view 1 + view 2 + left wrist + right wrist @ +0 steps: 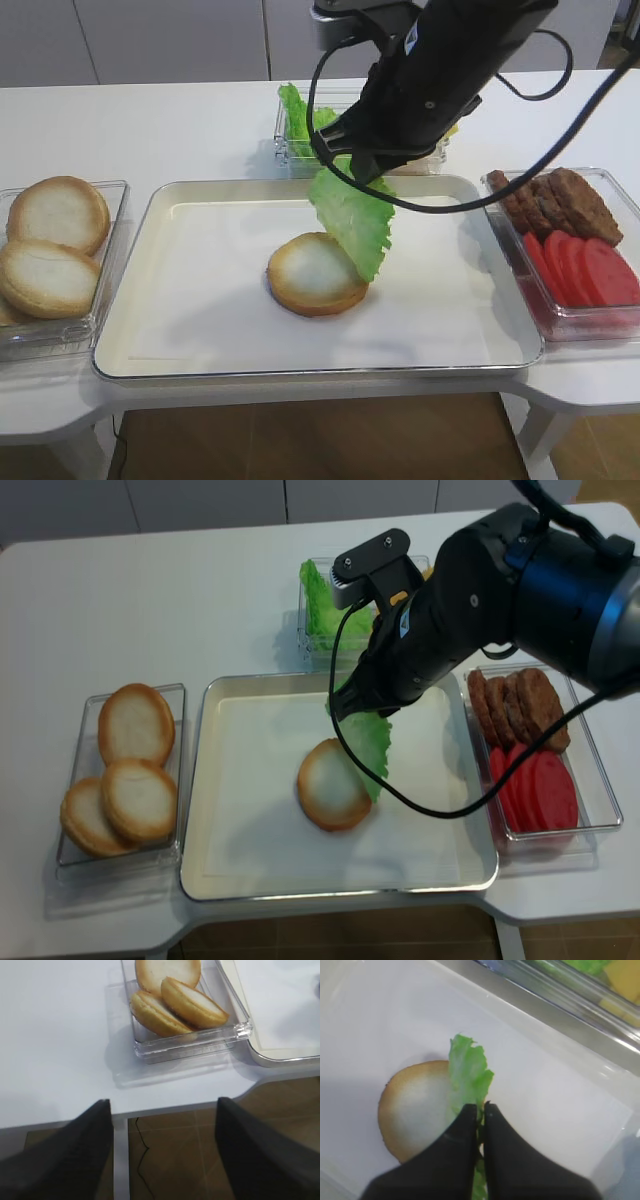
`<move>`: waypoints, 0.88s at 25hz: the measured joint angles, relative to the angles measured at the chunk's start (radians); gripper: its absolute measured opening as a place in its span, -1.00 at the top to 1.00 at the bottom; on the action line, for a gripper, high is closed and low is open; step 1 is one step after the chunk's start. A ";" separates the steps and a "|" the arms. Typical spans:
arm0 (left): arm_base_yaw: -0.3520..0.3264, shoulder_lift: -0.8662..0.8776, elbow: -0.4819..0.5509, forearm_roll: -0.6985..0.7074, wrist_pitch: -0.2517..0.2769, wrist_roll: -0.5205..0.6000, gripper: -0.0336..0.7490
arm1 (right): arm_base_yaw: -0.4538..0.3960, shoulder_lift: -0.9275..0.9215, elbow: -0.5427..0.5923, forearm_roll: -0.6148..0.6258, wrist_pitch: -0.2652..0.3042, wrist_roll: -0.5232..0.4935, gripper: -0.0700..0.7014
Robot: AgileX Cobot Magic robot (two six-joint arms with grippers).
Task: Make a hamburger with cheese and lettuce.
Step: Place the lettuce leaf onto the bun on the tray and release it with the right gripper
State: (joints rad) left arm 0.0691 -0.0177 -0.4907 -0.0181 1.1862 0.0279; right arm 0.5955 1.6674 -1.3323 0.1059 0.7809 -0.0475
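A single bun half (316, 273), pale cut face up, lies in the middle of the white tray (200, 300); it also shows in the right wrist view (415, 1110) and the second high view (332, 784). My right gripper (481, 1106) is shut on a green frilly lettuce leaf (352, 218), which hangs over the bun's right edge (468, 1072) (372, 742). Cheese shows only as yellow bits in the far container (622, 982). My left gripper (162, 1105) is open and empty, above the table's front edge near the bun container.
A clear container of bun halves (55, 250) stands left of the tray (175, 1000). A container with more lettuce (296, 120) is behind the tray. Dark patties (560, 200) and red tomato slices (585, 270) fill the right container.
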 joint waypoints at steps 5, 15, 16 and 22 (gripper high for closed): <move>0.000 0.000 0.000 0.000 0.000 0.000 -0.31 | 0.000 -0.013 0.000 -0.078 0.000 0.024 0.72; 0.000 0.000 0.000 0.000 0.000 0.000 -0.31 | 0.000 -0.025 0.000 -0.168 0.023 0.048 0.72; 0.000 0.000 0.000 0.000 0.000 0.000 -0.31 | 0.000 -0.025 0.000 -0.168 0.023 0.048 0.72; 0.000 0.000 0.000 0.000 0.000 0.000 -0.31 | 0.000 -0.025 0.000 -0.220 0.025 0.072 0.72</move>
State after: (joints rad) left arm 0.0691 -0.0177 -0.4907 -0.0181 1.1862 0.0279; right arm 0.5955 1.6421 -1.3323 -0.1136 0.8059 0.0247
